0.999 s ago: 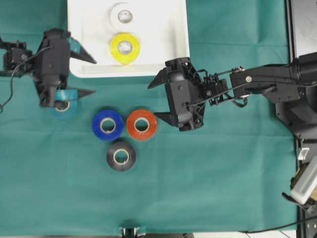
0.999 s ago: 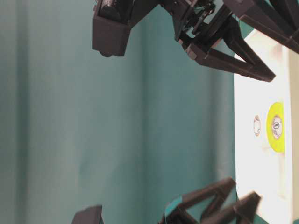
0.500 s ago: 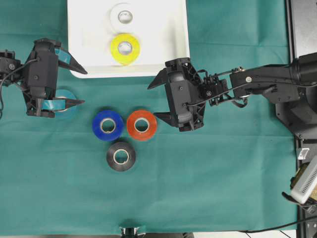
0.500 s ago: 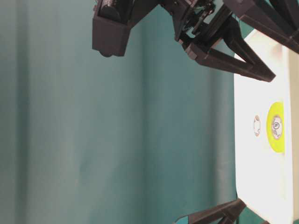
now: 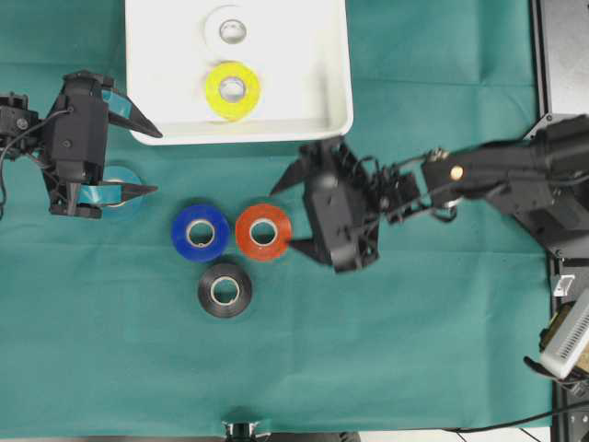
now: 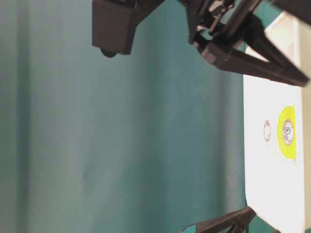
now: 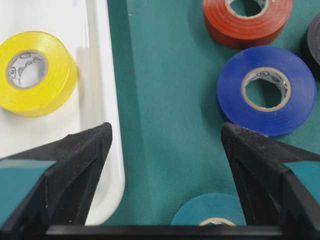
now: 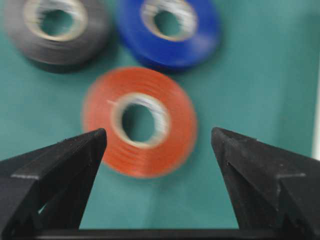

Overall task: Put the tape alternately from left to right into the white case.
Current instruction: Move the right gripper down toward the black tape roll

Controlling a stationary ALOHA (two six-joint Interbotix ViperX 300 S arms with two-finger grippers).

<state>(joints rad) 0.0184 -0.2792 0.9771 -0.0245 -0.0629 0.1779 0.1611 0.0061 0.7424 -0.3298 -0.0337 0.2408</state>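
The white case at the back holds a white tape roll and a yellow one. On the green cloth lie blue, orange-red and black rolls. A teal roll lies partly under my left gripper, which is open between the case's rim and the blue roll, with nothing held. The teal roll sits near the bottom of the left wrist view. My right gripper is open just right of the orange-red roll, which lies ahead of its jaws.
Green cloth covers the table. In the right wrist view the black roll and the blue roll lie beyond the orange-red one. The right arm's base stands at the table's right edge.
The right gripper has moved toward the front of the table, closer to the orange-red roll. The left gripper shifted left and toward the front a second ago and has held still since.
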